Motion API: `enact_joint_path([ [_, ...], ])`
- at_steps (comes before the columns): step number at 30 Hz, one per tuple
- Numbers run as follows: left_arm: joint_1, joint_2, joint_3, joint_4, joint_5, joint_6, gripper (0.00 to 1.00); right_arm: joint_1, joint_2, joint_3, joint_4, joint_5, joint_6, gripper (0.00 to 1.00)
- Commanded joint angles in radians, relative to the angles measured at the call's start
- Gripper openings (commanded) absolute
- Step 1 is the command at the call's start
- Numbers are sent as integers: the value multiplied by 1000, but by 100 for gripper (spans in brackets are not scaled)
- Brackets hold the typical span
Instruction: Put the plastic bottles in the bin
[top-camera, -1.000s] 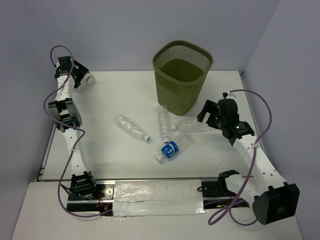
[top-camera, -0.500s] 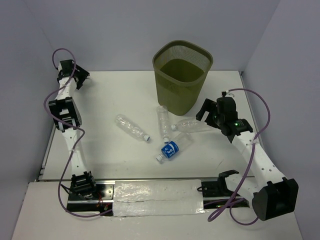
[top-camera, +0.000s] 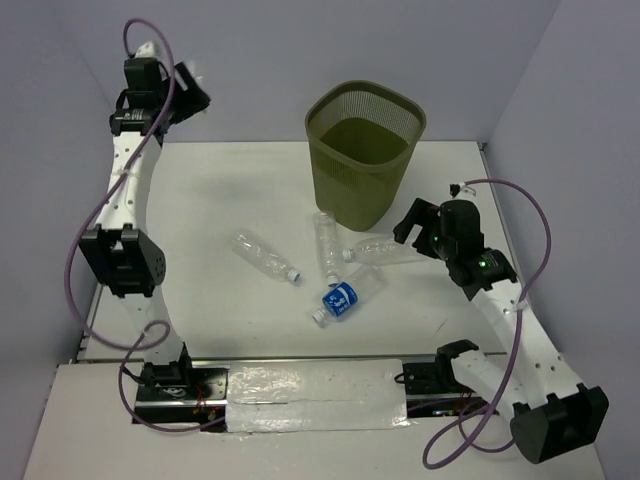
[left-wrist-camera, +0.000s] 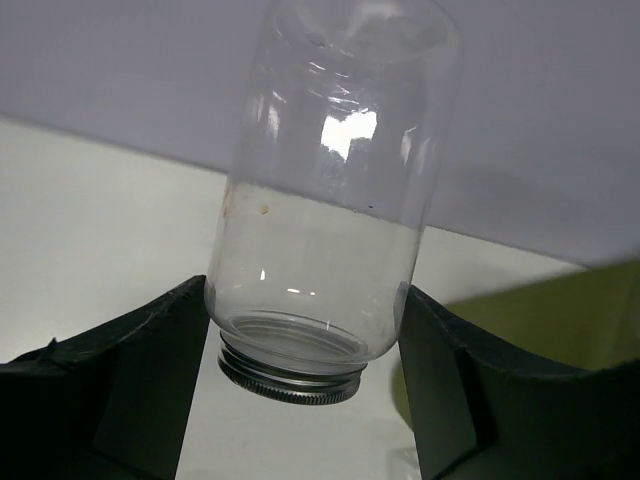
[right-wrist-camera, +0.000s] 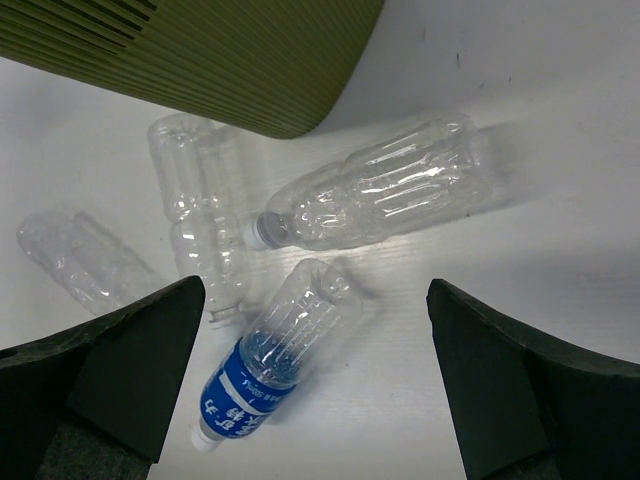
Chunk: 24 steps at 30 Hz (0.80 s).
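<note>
Four clear crinkled plastic bottles lie on the table in front of the bin: one at the left, one by the bin's base, one to its right and the blue-labelled one. My right gripper is open and empty, hovering by the right-hand bottle. In the right wrist view the blue-labelled bottle and the right-hand bottle lie between my open fingers. My left gripper is raised at the back left, shut on a clear jar with a metal lid.
The bin's olive wall fills the top of the right wrist view. Two more bottles lie left of it there. Grey walls close in the table at the back and sides. Cables loop off both arms.
My left arm has lifted from table level at the back left, rising and swinging right with the jar. My right gripper has shifted only slightly beside the right-hand bottle.
</note>
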Motion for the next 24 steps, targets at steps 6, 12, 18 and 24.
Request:
enact_joint_path([
  [6, -326, -160, 81, -80, 237, 104, 63, 8, -146, -6, -73, 65, -33, 100],
  [12, -461, -71, 227, -24, 278, 19, 64, 8, -238, -27, -122, 72, -3, 100],
  [18, -524, 10, 242, 117, 355, -122, 65, 8, -293, -40, -162, 85, 8, 100],
  [24, -586, 142, 314, 165, 350, -204, 82, 8, -307, -43, -171, 85, 25, 100],
])
